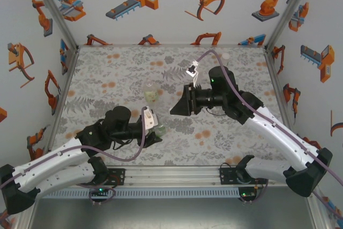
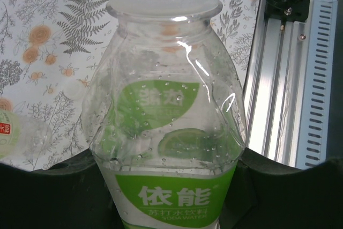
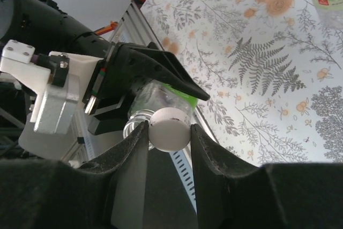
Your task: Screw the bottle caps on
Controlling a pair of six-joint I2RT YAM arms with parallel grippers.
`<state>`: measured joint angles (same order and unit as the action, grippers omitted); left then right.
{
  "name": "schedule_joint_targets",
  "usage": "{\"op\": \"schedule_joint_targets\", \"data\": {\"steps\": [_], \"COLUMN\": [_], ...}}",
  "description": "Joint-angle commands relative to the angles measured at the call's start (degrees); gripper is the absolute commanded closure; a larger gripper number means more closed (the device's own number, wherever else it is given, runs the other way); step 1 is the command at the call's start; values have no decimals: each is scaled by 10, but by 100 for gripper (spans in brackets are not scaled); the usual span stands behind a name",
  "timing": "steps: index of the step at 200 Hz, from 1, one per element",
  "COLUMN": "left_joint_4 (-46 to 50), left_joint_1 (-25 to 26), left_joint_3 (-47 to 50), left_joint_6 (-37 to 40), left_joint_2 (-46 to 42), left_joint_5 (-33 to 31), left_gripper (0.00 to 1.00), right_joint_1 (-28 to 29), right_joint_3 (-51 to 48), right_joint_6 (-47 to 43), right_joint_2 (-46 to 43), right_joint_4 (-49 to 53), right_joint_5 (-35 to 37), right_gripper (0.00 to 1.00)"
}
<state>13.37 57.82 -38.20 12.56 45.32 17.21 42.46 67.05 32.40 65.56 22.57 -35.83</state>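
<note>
**Entry: white cap held at the open neck of the green-labelled bottle**

One bottle cap (image 3: 170, 128), white and round, was gripped by its rim between the right jaws, which were closed down to its width. It was held just before the mouth of the green-labelled bottle (image 2: 169, 132); whether cap and mouth touched could not be told. The bottle was uncapped, its threaded neck turned toward the right arm. Its clear body, dented and beaded with droplets, was clamped in the left jaws, shut tight on it above the tabletop (image 1: 107, 79). A yellowish bottle (image 1: 151, 96) was noted well apart on the floral mat.

Hazards, as judged:
- Cross-threading, if the cap was brought on tilted or off the neck's axis.
- Loss of the cap, since it was pinched only at its edge and could be squeezed out under a push.
- Turning or buckling of the thin bottle wall within the left jaws once twist was applied, so that the thread was never taken up.
</note>
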Motion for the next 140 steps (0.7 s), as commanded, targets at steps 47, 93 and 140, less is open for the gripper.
{"op": "schedule_joint_targets", "data": {"steps": [47,93,140], "left_joint_4": [-5,13,13], "left_joint_1": [0,0,0], "left_joint_3": [-28,-36,-43], "left_joint_6": [0,0,-3], "left_joint_2": [25,31,43], "left_joint_5": [0,-21,-17], "left_gripper": [100,100,100], "right_joint_1": [3,8,23], "right_joint_3": [16,40,57], "right_joint_6": [19,-10,-17], "right_joint_2": [9,17,32], "right_joint_4": [9,81,103], "right_joint_5": [-40,-42,-34], "right_gripper": [80,80,80]}}
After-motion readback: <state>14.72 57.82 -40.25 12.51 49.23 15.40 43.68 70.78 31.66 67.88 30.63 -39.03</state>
